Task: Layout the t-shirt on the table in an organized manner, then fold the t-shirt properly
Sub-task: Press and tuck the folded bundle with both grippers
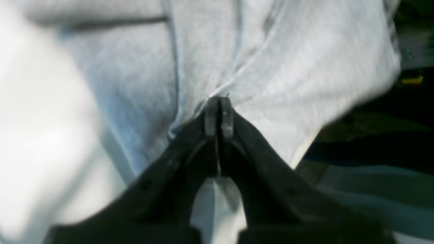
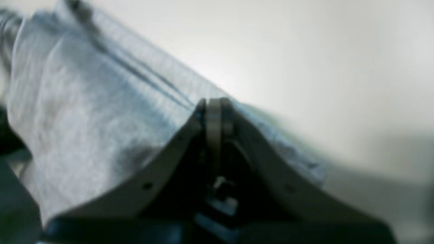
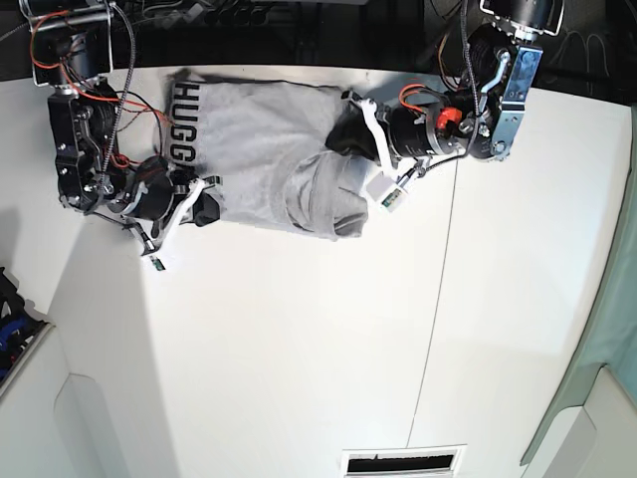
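The t-shirt (image 3: 259,159) lay at the far end of the white table (image 3: 299,349), spread crosswise between the two arms, with the black letters "HUGG" showing along its edge on the base view's left. Its other end was bunched into thick folds near the table's thin dark seam (image 3: 438,299).

The left gripper (image 1: 219,101), on the right of the base view, had its jaws pressed together on a pinch of grey cloth, and creases ran out from the tips across the fabric. The right gripper (image 2: 214,103), on the left of the base view, had its jaws fully closed too, nipping the shirt's edge beside the lettered end; grey cloth draped away on one side of it and bare table showed on the other. Both wrist views were blurred.
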Tool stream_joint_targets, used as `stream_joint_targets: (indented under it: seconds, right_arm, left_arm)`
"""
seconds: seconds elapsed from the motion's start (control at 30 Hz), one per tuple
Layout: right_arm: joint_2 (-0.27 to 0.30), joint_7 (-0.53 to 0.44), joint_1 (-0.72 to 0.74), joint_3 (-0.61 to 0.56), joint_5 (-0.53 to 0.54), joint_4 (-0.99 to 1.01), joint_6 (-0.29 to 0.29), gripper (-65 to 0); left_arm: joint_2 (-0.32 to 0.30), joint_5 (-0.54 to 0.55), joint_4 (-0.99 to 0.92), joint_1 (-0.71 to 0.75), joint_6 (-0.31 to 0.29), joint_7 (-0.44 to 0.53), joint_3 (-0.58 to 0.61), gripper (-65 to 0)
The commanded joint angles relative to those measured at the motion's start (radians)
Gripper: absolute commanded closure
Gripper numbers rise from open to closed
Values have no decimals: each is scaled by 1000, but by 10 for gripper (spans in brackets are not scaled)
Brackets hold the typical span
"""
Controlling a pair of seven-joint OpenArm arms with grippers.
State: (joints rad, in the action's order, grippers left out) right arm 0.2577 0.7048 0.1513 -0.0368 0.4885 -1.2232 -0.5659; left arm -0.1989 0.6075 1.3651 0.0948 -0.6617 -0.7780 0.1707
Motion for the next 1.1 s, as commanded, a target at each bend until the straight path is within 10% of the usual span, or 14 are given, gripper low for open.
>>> stream_joint_targets:
  seconds: [0.0,0.67,1.07]
  right_arm:
    - [0,-12,-8,17,32,-43,-10,0]
    - [-98,51,-224,84,170,-243,-14,0]
    - [-111,99,-185,131,226,-477,-24,0]
  left_arm:
    - [-3,-4,-13,-30,3,5,-1,0]
    - [51,-45,-271,-395,-6,70,26,0]
    - [-137,248,101,-238,-10,-87,26,0]
